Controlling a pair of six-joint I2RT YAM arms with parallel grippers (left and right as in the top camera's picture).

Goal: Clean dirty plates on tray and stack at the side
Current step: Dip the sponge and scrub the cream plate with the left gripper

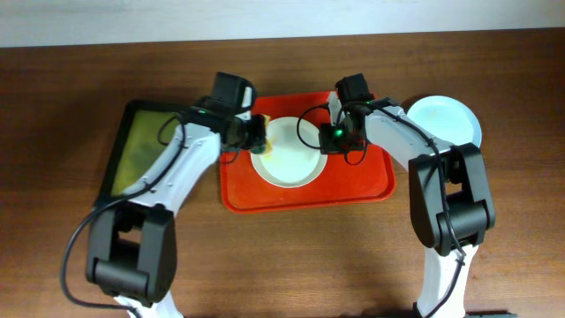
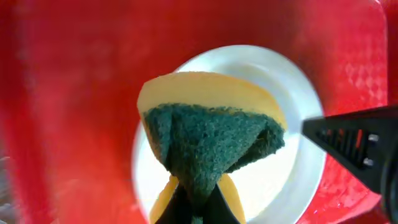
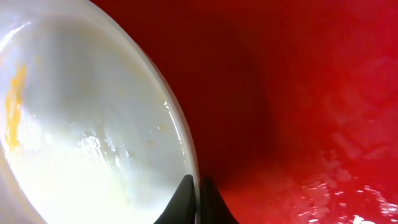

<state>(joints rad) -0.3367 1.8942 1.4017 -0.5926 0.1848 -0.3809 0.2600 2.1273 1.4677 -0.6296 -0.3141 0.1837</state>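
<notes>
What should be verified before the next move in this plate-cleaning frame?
1. Grip of left hand on sponge: ok.
2. Pinch of right hand on white plate rim: ok.
3. Seating of white plate inside red tray: ok.
4. Cleanliness of white plate: not ok, yellow smear shows.
5. Contact of sponge with white plate: cannot tell.
6. Presence of side plate on the table, to stack on: ok.

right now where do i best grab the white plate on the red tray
Pinch the white plate by its raised rim on the right side, where the right tool sits. It lies flat in the red tray, so only the lip offers a pinch, and the left tool holds a sponge at its left edge.
</notes>
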